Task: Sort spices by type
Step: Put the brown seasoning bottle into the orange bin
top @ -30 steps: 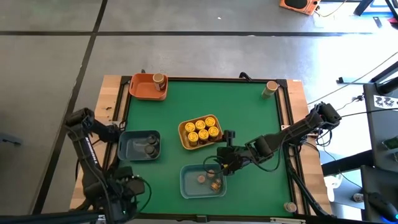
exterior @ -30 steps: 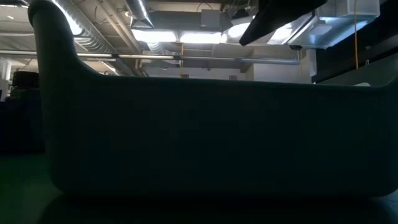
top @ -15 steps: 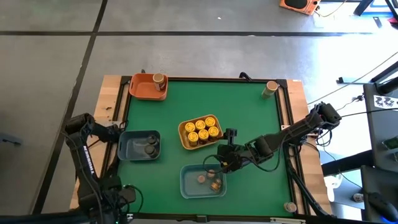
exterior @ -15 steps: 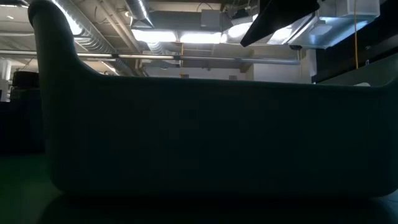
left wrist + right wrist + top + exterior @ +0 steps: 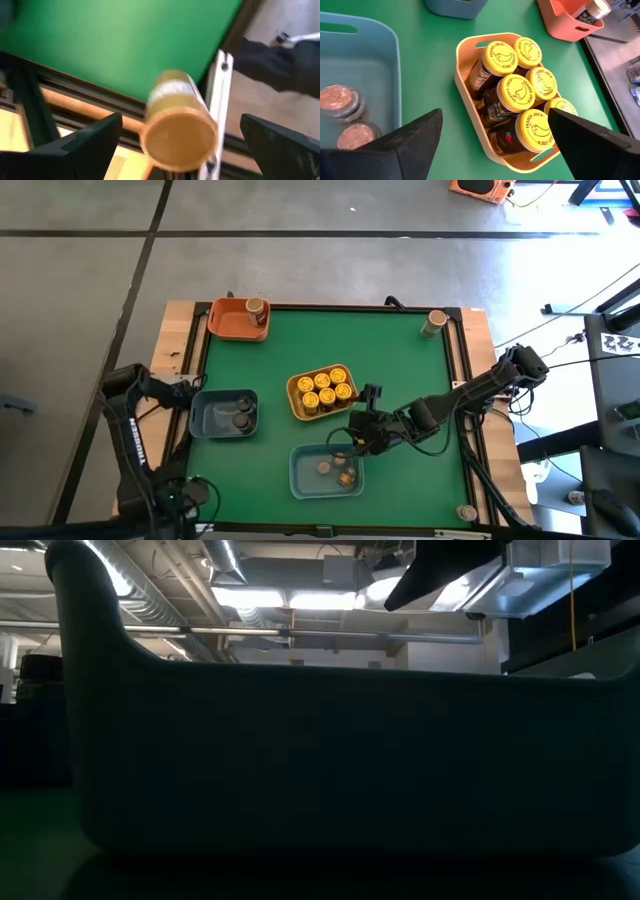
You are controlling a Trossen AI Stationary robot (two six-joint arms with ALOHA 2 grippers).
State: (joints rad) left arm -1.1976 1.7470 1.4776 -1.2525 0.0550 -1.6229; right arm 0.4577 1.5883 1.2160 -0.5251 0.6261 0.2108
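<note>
at the left edge of the table (image 5: 400,360) we see the left arm folded back off the green mat, its gripper (image 5: 182,145) down past the front left corner. its wrist view shows the two dark fingers (image 5: 90,142) spread wide apart, and between them, touching neither, a tan-lidded jar (image 5: 179,132) that looks blurred and tilted over the table's rim; we cannot tell whether it rests on anything.

just right of that arm sits a blue tray (image 5: 222,413) with dark-lidded jars (image 5: 241,415) in it. at the back left corner an orange tray (image 5: 237,319) holds one jar (image 5: 256,309).

in the middle of the mat a yellow tray (image 5: 303,404) is packed with six yellow-lidded jars (image 5: 325,390), standing close together and touching.

in front of it lies a second blue tray (image 5: 305,473) with three jars (image 5: 336,471) inside. the right gripper (image 5: 358,436) hangs over the back right corner of this tray, between it and the yellow tray, its fingers (image 5: 407,145) wide apart and holding nothing; the three jars lie just beside it, lower down in the tray, apart from the fingers.

further right, one jar (image 5: 436,323) stands on the back right edge of the table and another (image 5: 466,512) at the front right corner, both well apart from the right gripper.

the low view is filled by the dark wall of a tray (image 5: 330,760).
</note>
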